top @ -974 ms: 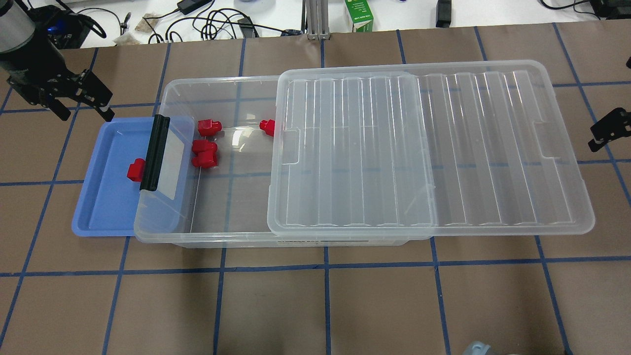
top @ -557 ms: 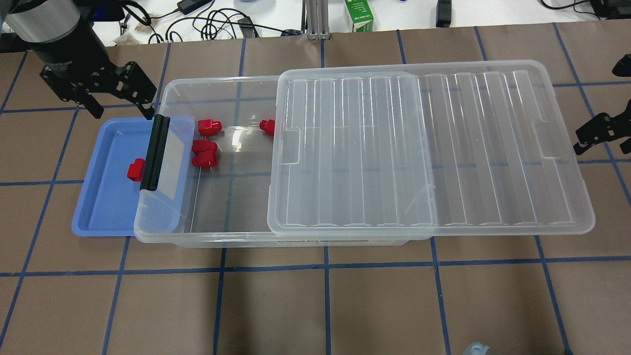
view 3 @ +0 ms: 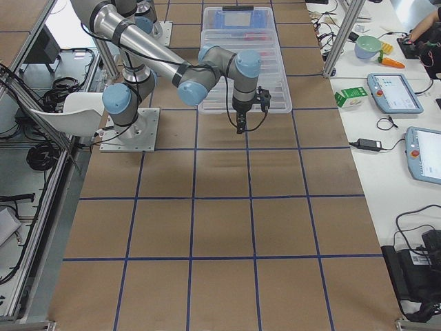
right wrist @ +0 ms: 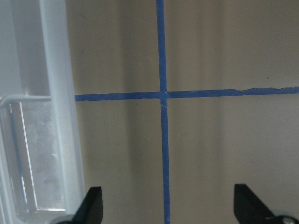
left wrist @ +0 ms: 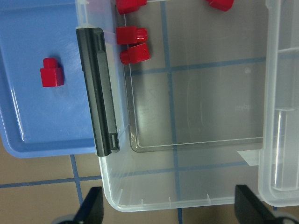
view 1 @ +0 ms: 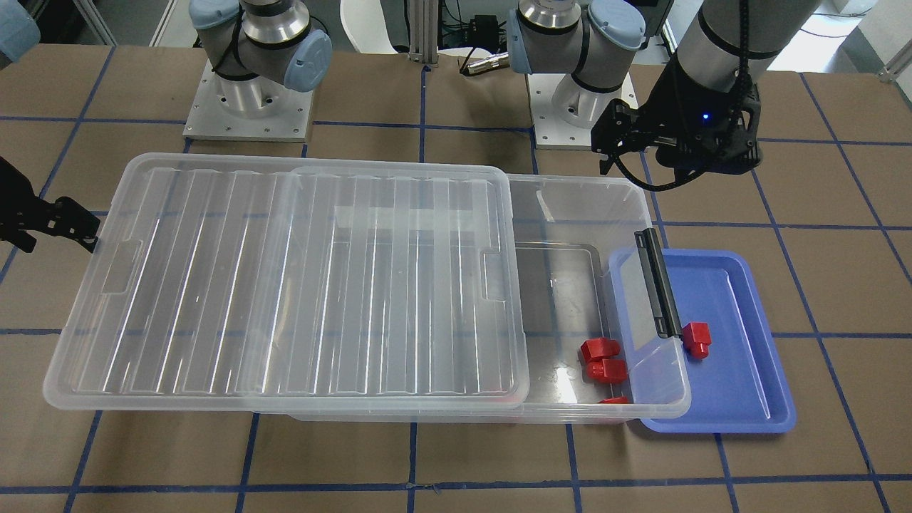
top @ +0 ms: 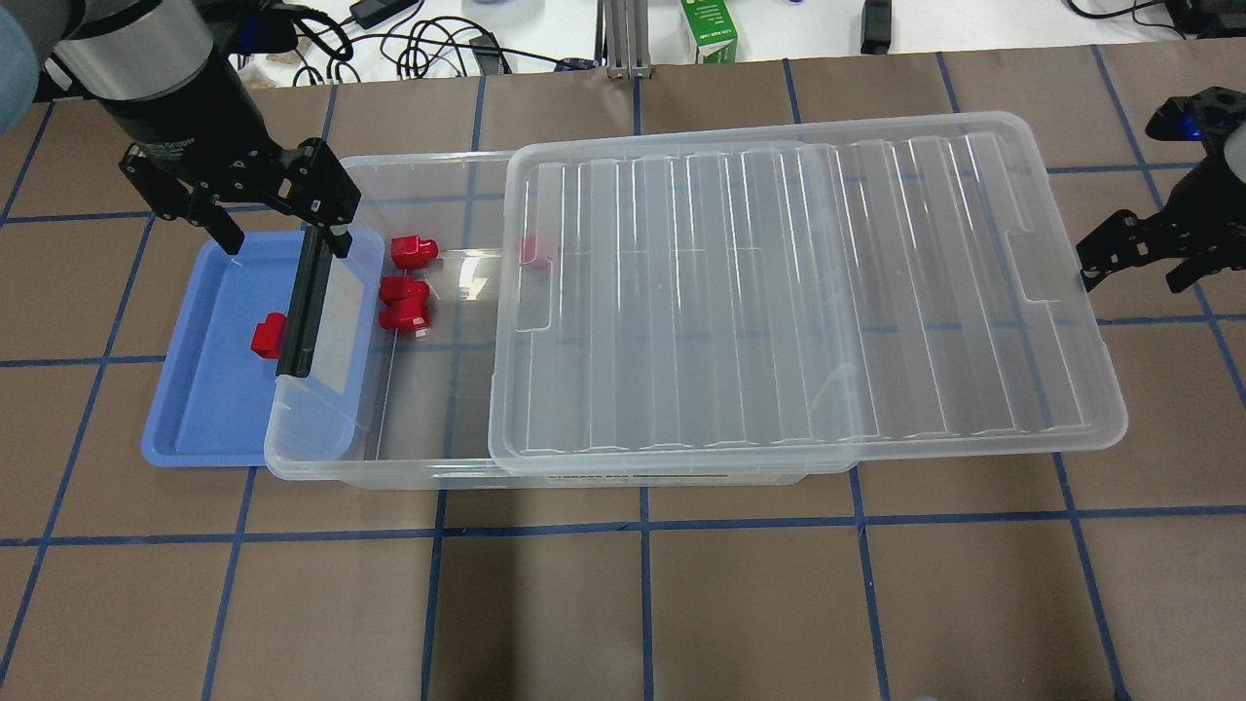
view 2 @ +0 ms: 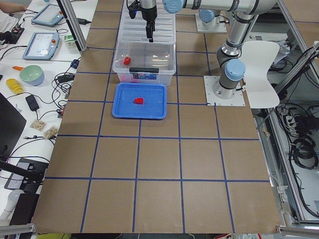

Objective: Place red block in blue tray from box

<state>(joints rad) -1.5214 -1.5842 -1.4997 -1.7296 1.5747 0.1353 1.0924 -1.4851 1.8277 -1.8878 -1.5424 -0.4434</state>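
Observation:
One red block (top: 268, 336) lies in the blue tray (top: 209, 409), next to the box's black latch (top: 307, 302); the wrist view shows it too (left wrist: 51, 74). The clear box (top: 321, 458) holds three more red blocks (top: 407, 290) in its open left end. A fourth (top: 531, 248) shows dimly under the ribbed lid (top: 779, 292), which lies shifted to the right on the box. My left gripper (top: 282, 234) is open and empty above the box's far left corner. My right gripper (top: 1134, 268) is open and empty at the lid's right edge (right wrist: 56, 116).
A green carton (top: 709, 29) and cables (top: 419, 44) lie beyond the table's far edge. The two arm bases (view 1: 249, 92) stand behind the box. The tray's right end is tucked under the box's latch end.
My left gripper moved right, from beside the tray to above the box's corner. My right gripper moved left, and the lid slid left over the fourth block.

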